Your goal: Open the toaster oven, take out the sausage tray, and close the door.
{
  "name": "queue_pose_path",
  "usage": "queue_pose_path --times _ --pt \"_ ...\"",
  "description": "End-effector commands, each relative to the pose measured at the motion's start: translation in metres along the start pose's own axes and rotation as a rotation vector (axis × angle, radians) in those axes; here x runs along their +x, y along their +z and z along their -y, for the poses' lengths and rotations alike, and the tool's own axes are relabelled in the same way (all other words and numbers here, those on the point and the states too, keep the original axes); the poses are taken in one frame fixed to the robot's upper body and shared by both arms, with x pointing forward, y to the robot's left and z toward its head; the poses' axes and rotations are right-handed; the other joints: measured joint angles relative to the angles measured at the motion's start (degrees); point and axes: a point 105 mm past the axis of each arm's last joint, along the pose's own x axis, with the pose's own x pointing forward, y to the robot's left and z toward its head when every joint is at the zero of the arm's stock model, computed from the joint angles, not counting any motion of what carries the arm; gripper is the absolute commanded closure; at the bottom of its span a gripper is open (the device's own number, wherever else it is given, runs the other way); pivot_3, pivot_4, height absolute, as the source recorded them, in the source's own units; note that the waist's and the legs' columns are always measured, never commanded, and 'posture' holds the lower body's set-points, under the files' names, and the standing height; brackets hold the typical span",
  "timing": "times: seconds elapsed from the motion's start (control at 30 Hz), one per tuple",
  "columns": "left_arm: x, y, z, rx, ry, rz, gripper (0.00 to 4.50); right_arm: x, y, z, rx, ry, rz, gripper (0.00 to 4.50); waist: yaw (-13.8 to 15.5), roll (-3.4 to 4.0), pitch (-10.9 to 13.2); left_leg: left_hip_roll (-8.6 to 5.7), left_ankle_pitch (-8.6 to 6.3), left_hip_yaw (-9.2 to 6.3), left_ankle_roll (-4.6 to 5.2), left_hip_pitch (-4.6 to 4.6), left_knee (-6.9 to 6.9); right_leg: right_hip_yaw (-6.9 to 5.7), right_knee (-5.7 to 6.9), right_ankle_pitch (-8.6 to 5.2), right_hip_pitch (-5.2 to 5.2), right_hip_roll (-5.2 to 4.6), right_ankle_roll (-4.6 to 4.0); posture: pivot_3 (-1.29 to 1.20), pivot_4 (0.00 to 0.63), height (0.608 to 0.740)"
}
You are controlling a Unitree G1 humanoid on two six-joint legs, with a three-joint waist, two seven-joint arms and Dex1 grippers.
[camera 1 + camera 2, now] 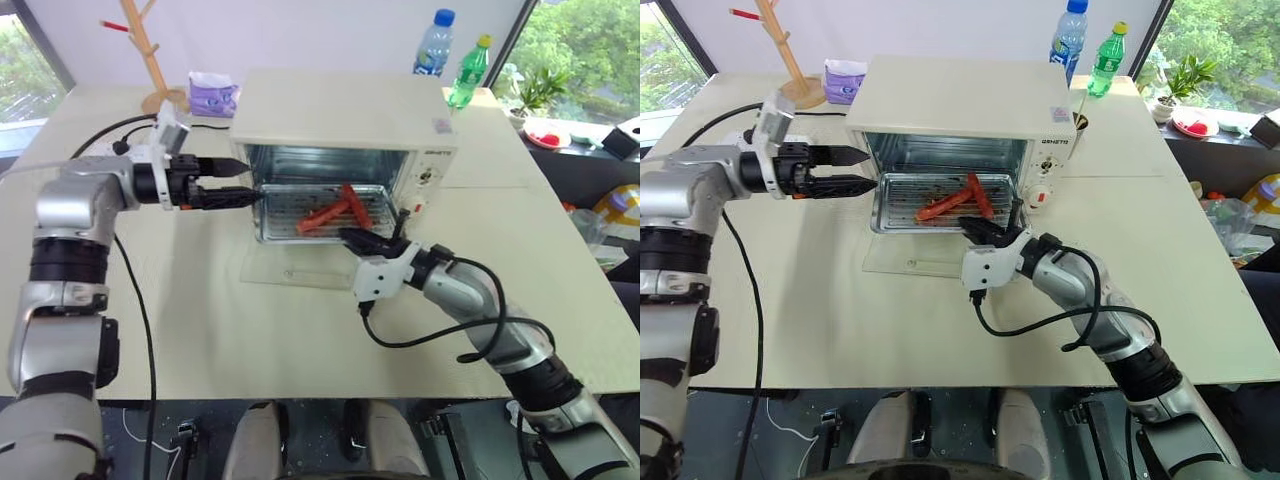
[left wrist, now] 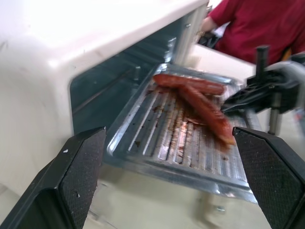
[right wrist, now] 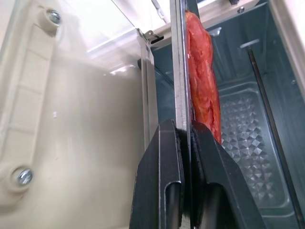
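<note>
The cream-white toaster oven (image 1: 340, 105) stands open in the middle of the table. Its glass door (image 1: 300, 268) lies flat in front of it. The silver sausage tray (image 1: 285, 215) juts partway out of the cavity, with red sausages (image 1: 335, 212) on its ridged bottom. My right gripper (image 1: 350, 238) is shut on the tray's front rim, near its right corner; the right wrist view shows both fingers (image 3: 164, 157) pinching the thin metal edge beside a sausage (image 3: 202, 90). My left gripper (image 1: 250, 180) is open and level at the oven's front left corner, pointing at the tray (image 2: 162, 138) without touching it.
Two bottles (image 1: 433, 45) (image 1: 466, 72) stand behind the oven on the right. A wooden rack (image 1: 150, 50) and a purple pack (image 1: 212, 95) are behind it on the left. A person in a red shirt (image 2: 257, 24) is beyond the table. Bare tabletop lies in front of the door.
</note>
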Motion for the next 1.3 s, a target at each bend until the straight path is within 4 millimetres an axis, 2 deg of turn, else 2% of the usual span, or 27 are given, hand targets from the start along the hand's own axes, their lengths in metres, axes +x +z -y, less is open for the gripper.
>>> queue_pose_path --times 0.03,0.17,0.27,0.37,0.53,0.67,0.93,1.1,1.3 --pt "-0.019 0.009 0.019 -0.034 -0.021 0.029 0.00 -0.011 0.005 0.016 -0.046 -0.041 0.040 4.47 0.02 0.00 0.00 0.00 0.00 0.00 0.00 0.00 0.00 0.00 0.00 0.00 0.00 0.00 0.00 0.00 0.150 0.722" --pt "-0.040 -0.013 0.036 -0.181 0.000 -0.003 0.00 -0.019 0.010 0.014 -0.077 -0.015 0.093 4.47 -0.22 0.02 0.01 0.02 0.00 0.02 0.00 0.01 0.00 0.04 -0.02 -0.01 -0.01 -0.01 -0.01 0.00 0.150 0.722" --pt "-0.042 -0.021 0.051 -0.329 -0.009 0.032 0.00 -0.022 0.017 0.012 -0.104 -0.005 0.143 4.47 0.04 0.00 0.02 0.03 0.00 0.00 -0.01 0.02 0.00 0.04 0.00 -0.02 -0.01 0.00 -0.01 0.00 0.150 0.722" --pt "-0.040 -0.026 0.061 -0.447 -0.006 0.067 0.00 -0.023 0.025 0.008 -0.133 0.007 0.204 4.47 0.13 0.00 0.02 0.03 0.01 -0.01 -0.02 0.03 0.02 0.05 -0.02 -0.02 0.02 -0.01 0.00 0.00 0.150 0.722" --pt "-0.032 -0.040 0.065 -0.662 0.016 0.147 0.00 -0.024 0.036 0.003 -0.171 0.041 0.305 4.47 -0.03 -0.01 0.02 0.02 0.02 -0.01 -0.04 0.12 0.02 0.07 0.01 -0.01 0.10 -0.01 0.01 0.00 0.150 0.722" --pt "-0.024 -0.051 0.069 -0.728 0.014 0.177 0.00 -0.023 0.037 -0.001 -0.197 0.064 0.337 4.47 -0.20 -0.04 0.03 0.03 0.09 -0.01 -0.16 0.17 0.03 0.08 0.03 -0.01 0.14 -0.01 0.01 0.00 0.150 0.722" --pt "-0.005 -0.076 0.090 -0.854 -0.037 0.169 0.00 -0.018 0.044 -0.001 -0.219 0.058 0.384 4.47 -0.95 -0.04 0.02 0.08 0.18 -0.09 -0.34 0.25 0.00 0.09 0.06 0.00 0.21 -0.06 0.00 0.00 0.150 0.722" --pt "-0.014 -0.075 0.089 -0.864 0.000 0.188 0.00 -0.019 0.039 -0.001 -0.211 0.059 0.351 4.47 -0.97 -0.04 0.02 0.06 0.19 -0.10 -0.35 0.31 0.00 0.09 0.06 0.00 0.27 -0.07 -0.01 0.00 0.150 0.722" --pt "-0.037 -0.055 0.075 -0.834 0.077 0.228 0.00 -0.017 0.026 0.001 -0.211 0.043 0.303 4.47 -0.94 -0.03 0.02 0.05 0.16 -0.10 -0.31 0.34 0.00 0.09 0.05 -0.01 0.28 -0.07 -0.03 0.00 0.150 0.722"
